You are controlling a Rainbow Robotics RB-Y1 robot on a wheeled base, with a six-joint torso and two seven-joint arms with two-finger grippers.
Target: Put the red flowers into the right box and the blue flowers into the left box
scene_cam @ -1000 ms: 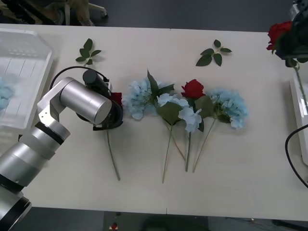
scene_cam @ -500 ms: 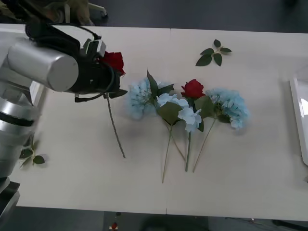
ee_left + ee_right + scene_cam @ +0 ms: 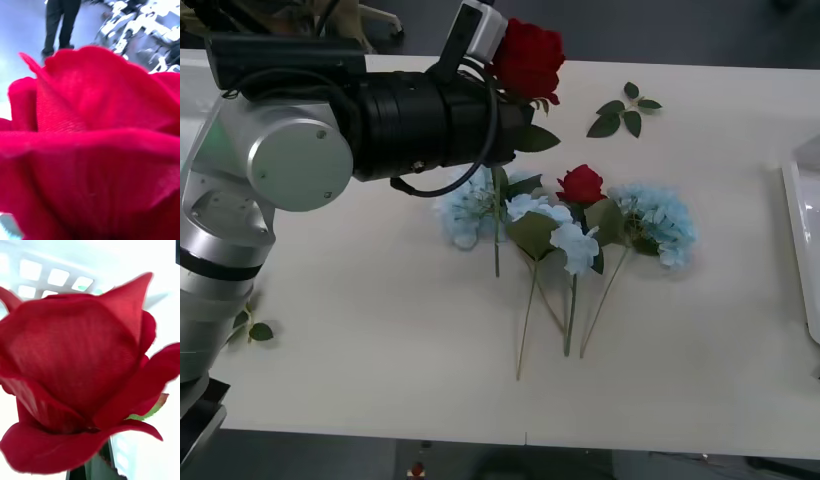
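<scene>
My left gripper (image 3: 515, 112) is shut on a red flower (image 3: 527, 58) and holds it up over the back of the table. Its thin stem (image 3: 497, 225) hangs down in front of a blue flower (image 3: 466, 208). The same rose head (image 3: 93, 150) sits close before the left wrist camera. Another red flower (image 3: 581, 185) lies on the table among two more blue flowers (image 3: 658, 222) (image 3: 570, 243). A third red flower (image 3: 78, 378) stands upright right in front of the right wrist camera, held by my right gripper over something white. The right box (image 3: 802, 235) shows its rim at the right edge. My left arm hides the left box.
Loose green leaf sprigs lie at the back right (image 3: 623, 110) and near the front left (image 3: 248, 325). The stems of the lying flowers point toward the table's front edge. Bare tabletop (image 3: 700, 340) stretches between the flowers and the right tray.
My left arm has lifted its rose off the table and swung it up and to the right. The right arm with its rose has left the front view.
</scene>
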